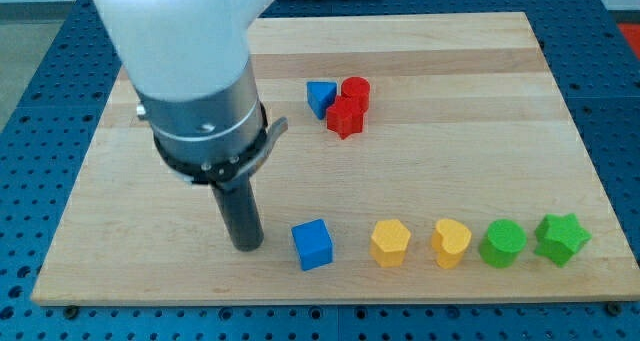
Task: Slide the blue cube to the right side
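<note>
Camera view, single frame, read from view's left to right. Wooden board (pixel 430 51) lies on a blue perforated bench (pixel 40 41). Arm housing (white over grey) fills the upper left, w/ the dark rod dropping to my tip (pixel 247 246), which rests on the board near its bottom edge. Tool state: a plain rod, nothing to open or clamp; it holds nothing and, as far as can be judged, touches no block.

Blue cube (pixel 313 245) sits just right of my tip, approx. level w/ it, a narrow strip of board showing between them. Further right of the tip, same row: yellow block (pixel 390 242), second yellow block (pixel 451 242) (heart-like, shape not certain), green block (pixel 502 243), then green star (pixel 562 239) at the far end. Up and right of the tip, well apart from it: blue triangular block (pixel 320 97) touching a red cylinder (pixel 355 91) and a red block (pixel 345 117), the three bunched together.

Progress (judgement): tip is staged on the cube's left face side, i.e. correct side for a rightward push, but cube is in the board's left-centre, so the slide itself is not yet done. Remaining: close the gap, push right. Risk: yellow block lies directly in the cube's path.
</note>
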You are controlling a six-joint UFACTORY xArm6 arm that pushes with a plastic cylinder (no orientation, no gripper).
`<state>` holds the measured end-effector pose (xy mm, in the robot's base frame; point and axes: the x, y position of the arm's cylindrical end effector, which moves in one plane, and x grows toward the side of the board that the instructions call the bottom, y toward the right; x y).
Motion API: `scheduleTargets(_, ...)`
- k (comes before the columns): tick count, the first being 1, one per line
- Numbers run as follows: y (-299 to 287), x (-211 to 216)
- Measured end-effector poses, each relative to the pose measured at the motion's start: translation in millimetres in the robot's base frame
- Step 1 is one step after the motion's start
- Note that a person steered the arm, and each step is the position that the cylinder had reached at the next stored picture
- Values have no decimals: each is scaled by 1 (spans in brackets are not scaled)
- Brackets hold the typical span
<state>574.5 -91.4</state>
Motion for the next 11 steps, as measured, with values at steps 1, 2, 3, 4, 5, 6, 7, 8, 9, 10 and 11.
scheduleTargets(1, 0, 18)
scheduleTargets(2, 0, 19)
scheduleTargets(3, 1, 15)
scheduleTargets(4, 6, 8)
scheduleTargets(5, 19, 8)
scheduleTargets(6, 32, 8)
scheduleTargets(7, 38, 8)
scheduleTargets(8, 49, 8)
scheduleTargets(9, 50, 8)
scheduleTargets(10, 46, 8)
scheduleTargets(11, 30, -13)
